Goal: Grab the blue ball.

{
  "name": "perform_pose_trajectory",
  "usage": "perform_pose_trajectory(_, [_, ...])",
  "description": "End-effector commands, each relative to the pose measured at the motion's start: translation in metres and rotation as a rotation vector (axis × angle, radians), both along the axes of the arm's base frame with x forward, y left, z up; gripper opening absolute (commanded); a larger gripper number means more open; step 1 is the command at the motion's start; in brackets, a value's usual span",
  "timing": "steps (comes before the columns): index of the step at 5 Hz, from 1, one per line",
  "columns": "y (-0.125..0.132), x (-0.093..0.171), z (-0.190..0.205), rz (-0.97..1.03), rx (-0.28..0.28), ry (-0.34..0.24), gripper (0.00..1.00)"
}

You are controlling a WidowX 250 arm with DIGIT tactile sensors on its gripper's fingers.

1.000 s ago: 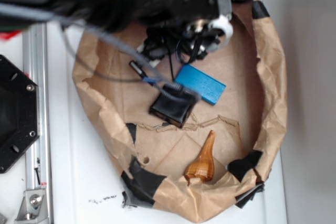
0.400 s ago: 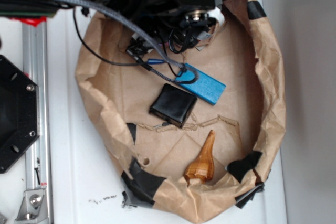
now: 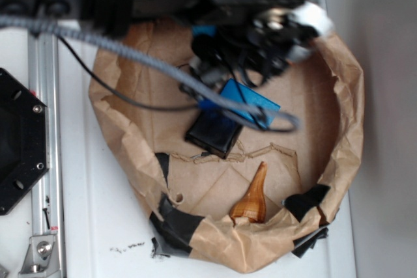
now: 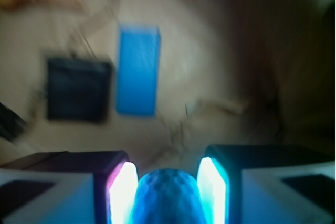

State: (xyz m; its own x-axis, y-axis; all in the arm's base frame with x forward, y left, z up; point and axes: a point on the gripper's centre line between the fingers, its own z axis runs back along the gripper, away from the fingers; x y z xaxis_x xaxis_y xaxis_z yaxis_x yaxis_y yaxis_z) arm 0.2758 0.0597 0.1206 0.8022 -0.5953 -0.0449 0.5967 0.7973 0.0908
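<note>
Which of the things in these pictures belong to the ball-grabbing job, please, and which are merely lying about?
Belonging to the job:
- blue ball, sitting between the two fingers in the wrist view
- pincer, shut on it

Just lying about:
- flat blue block
- black square pad
- wooden shell-shaped piece
- crumpled brown paper rim

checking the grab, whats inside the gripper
The blue ball sits between the gripper fingers, in the wrist view. Its lower part is cut off; the arm partly hides it in the exterior view.
</note>
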Motion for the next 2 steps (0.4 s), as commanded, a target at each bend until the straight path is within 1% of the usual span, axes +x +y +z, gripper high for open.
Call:
perform_pose_trajectory(1, [-0.016, 0.009, 0.032, 0.225, -0.011, -0.054, 0.00])
perform_pose_trajectory(2, [-0.026, 0.003, 0.048, 0.426, -0.118, -0.136, 0.00])
